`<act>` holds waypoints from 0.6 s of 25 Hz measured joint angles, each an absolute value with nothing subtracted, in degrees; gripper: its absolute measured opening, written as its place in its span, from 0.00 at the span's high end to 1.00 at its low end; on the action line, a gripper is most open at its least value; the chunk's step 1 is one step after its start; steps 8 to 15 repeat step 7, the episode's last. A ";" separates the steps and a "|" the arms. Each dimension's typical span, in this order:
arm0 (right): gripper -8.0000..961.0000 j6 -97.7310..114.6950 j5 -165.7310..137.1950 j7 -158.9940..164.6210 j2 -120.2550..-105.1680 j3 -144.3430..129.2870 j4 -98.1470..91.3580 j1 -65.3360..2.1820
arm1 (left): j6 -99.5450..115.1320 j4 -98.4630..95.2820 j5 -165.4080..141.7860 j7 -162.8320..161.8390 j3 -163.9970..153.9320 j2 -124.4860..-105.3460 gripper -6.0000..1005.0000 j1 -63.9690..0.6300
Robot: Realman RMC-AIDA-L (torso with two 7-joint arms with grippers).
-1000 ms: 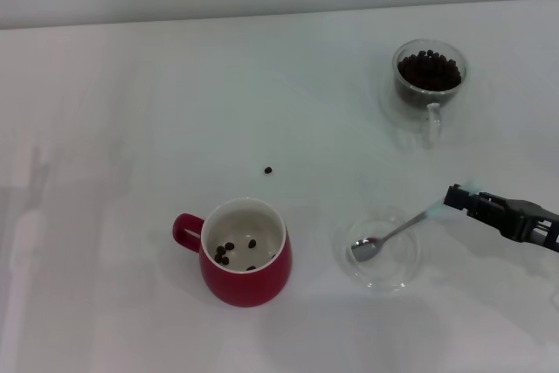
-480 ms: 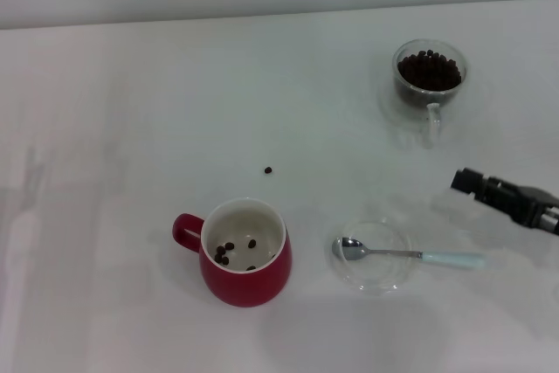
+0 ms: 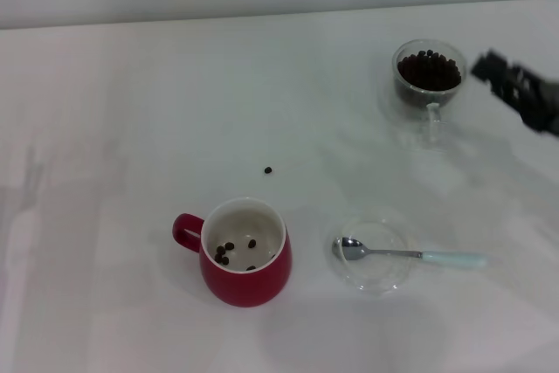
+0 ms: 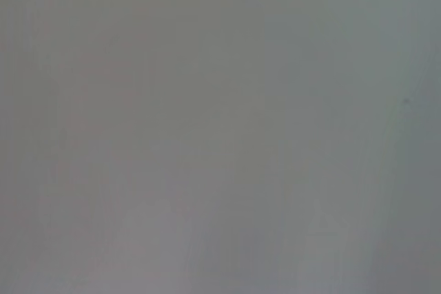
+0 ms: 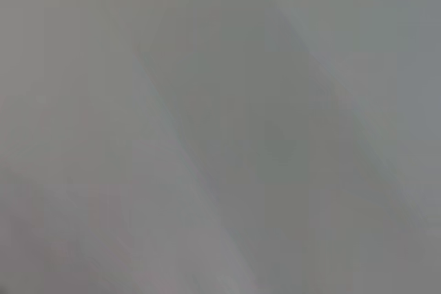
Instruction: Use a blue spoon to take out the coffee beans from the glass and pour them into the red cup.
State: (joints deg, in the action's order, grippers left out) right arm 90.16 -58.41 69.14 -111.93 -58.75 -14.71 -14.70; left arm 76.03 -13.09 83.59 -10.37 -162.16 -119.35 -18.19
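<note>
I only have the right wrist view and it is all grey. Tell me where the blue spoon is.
Observer: The blue spoon lies free on the table. Its bowl rests in the clear saucer, with the handle pointing to the robot's right.
Operator: Give me the right gripper's place.
Observer: The right gripper is beside the glass, on its right side and well apart from the spoon.
Operator: Report the red cup.
Observer: The red cup stands left of the saucer with a few coffee beans inside. One stray bean lies on the table beyond it.
</note>
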 joint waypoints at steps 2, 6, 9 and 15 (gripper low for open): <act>0.62 88.58 -58.37 63.57 -112.90 -56.50 -14.88 -16.51 | 76.03 -13.10 83.59 -10.38 -162.15 -119.36 0.21 -18.24; 0.62 79.25 -57.71 49.26 -114.87 -52.52 -15.39 -19.83 | 76.03 -13.10 83.59 -10.37 -162.15 -119.35 0.21 -18.41; 0.62 76.79 -56.66 45.21 -115.16 -51.87 -15.10 -20.46 | 76.03 -13.10 83.58 -10.37 -162.16 -119.36 0.21 -18.49; 0.62 76.79 -56.66 45.21 -115.16 -51.87 -15.10 -20.46 | 76.03 -13.10 83.58 -10.37 -162.16 -119.36 0.21 -18.49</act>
